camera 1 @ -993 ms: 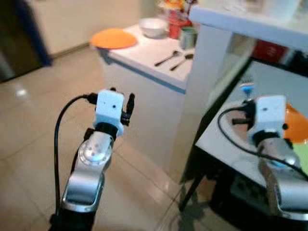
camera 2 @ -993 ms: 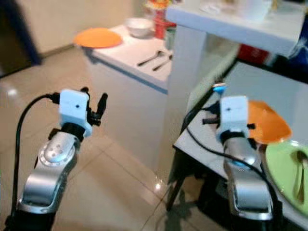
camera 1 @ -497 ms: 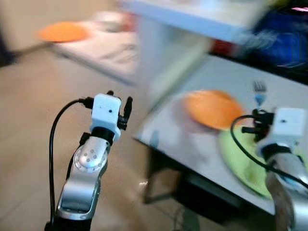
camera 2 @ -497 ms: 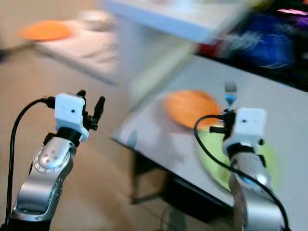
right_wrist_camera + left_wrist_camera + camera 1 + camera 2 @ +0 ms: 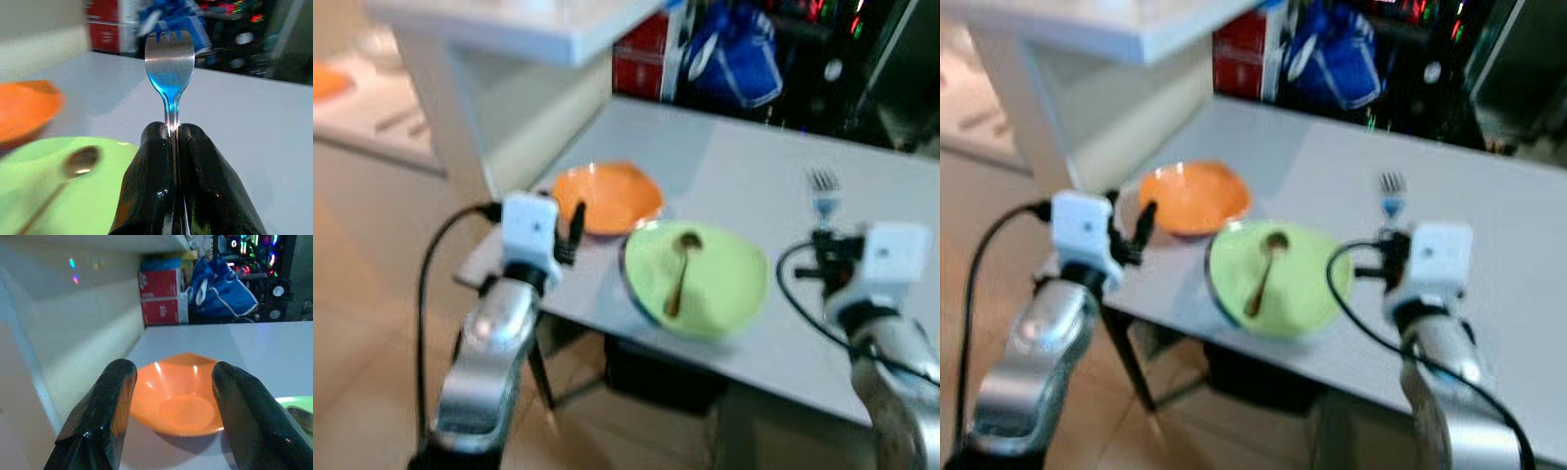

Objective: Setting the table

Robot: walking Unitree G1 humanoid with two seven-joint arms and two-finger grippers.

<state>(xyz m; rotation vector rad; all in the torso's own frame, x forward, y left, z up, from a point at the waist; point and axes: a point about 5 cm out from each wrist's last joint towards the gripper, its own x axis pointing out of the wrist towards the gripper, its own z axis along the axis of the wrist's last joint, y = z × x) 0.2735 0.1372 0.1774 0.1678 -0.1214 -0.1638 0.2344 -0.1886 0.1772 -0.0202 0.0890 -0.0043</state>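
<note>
From my head, a pale grey table (image 5: 754, 176) carries a glossy orange bowl (image 5: 607, 196) touching a round green plate (image 5: 700, 279) with a metal spoon (image 5: 680, 269) lying on it; a second ago I faced the white counter. My left gripper (image 5: 171, 396) gapes empty before the bowl. My right gripper (image 5: 173, 142) pinches a shiny steel fork (image 5: 169, 58) about level above the table.

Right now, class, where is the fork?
The fork points tines-forward, about level, clamped in the right claw, above the grey table to the right of the green plate.
</note>
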